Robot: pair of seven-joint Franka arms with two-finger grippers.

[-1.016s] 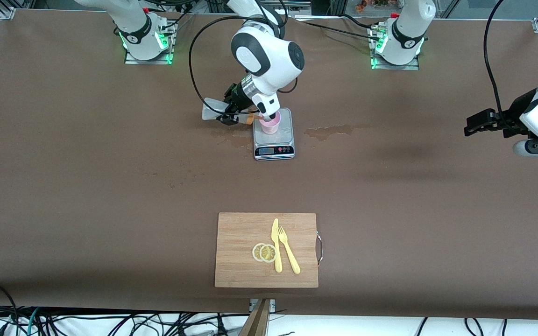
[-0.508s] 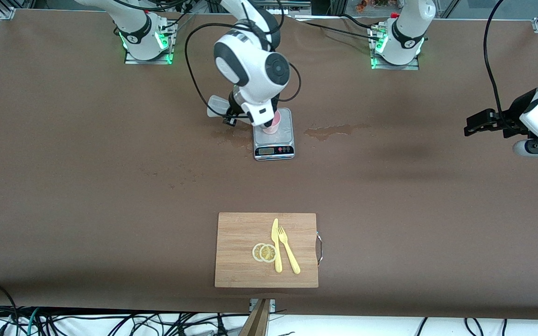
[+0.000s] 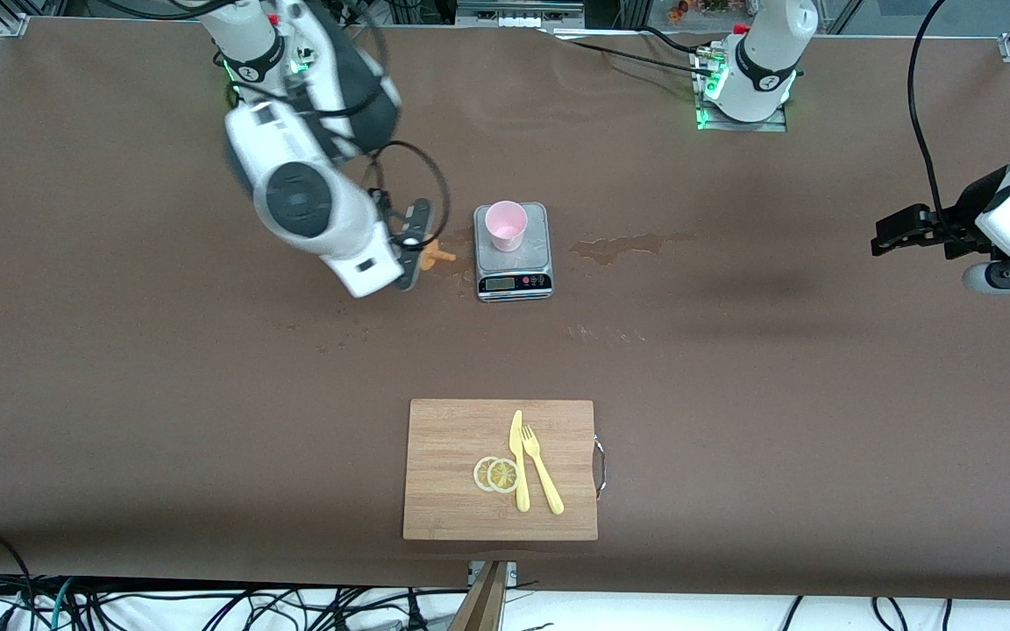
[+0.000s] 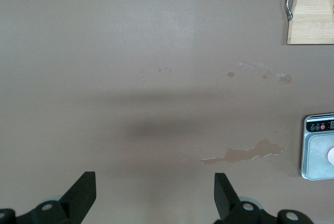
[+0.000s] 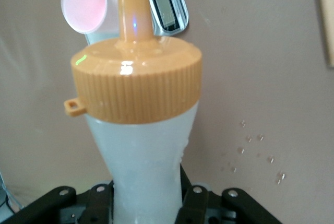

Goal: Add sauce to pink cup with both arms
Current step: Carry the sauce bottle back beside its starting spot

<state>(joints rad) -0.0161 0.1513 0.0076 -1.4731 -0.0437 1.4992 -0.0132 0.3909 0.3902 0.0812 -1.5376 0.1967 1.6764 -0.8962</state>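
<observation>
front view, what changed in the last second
The right gripper, shut on the sauce bottle, swung away from over the pink cup toward the right arm's end of the table, uncovering the cup on the scale. Cup, scale, cutting board and the open, waiting left gripper stayed put.

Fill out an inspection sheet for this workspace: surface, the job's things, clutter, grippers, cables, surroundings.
Surface: brown table with wet smears beside the scale and droplets nearer the front camera.
Job's things: pink cup upright on the steel scale; sauce bottle with orange nozzle cap, held beside the scale toward the right arm's end.
Clutter: cutting board with two lemon slices, a yellow knife and fork.
Grippers: right gripper shut on the sauce bottle, off the cup; left gripper open, waiting over the left arm's end.
Cables: black cables looped on both arms; a tangle below the table's near edge.
Surroundings: aluminium framing along the bases' edge.
</observation>
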